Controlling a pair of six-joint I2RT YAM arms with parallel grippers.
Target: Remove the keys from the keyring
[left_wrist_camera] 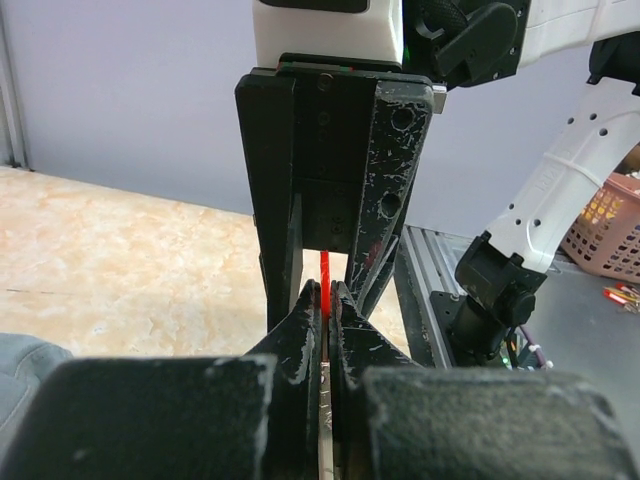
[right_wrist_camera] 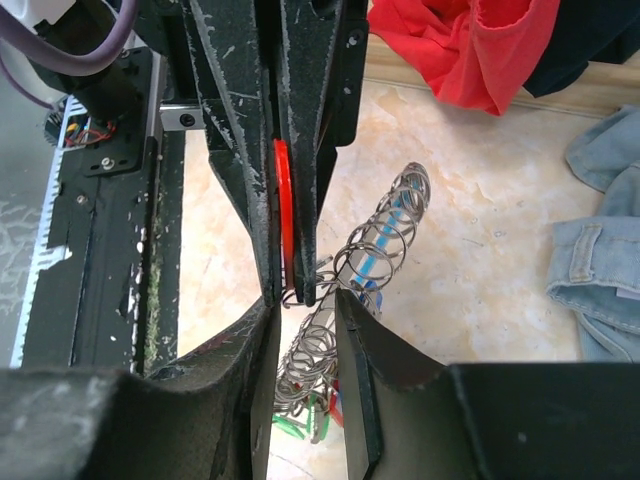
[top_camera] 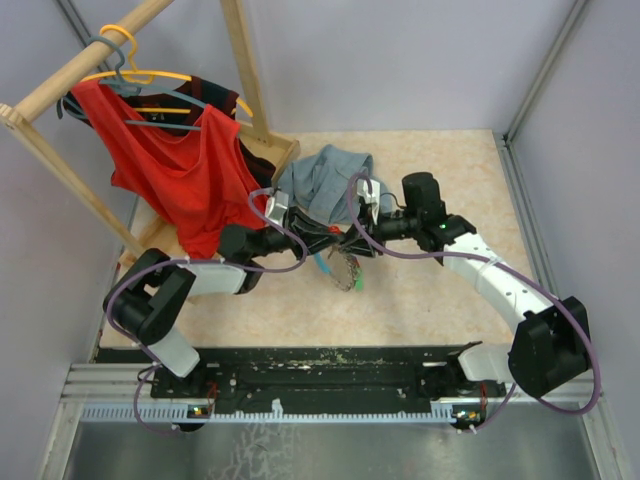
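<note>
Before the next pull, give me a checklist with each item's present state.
1. Left claw shut on red key: ok.
2. Red key free of the chain: cannot tell; a ring sits at the left claw's tips.
3. Right claw gripping the chain: cannot tell; its fingers stand apart with rings between them.
4. Claws lined up tip to tip: ok.
5. Denim apart from the chain: ok.
</note>
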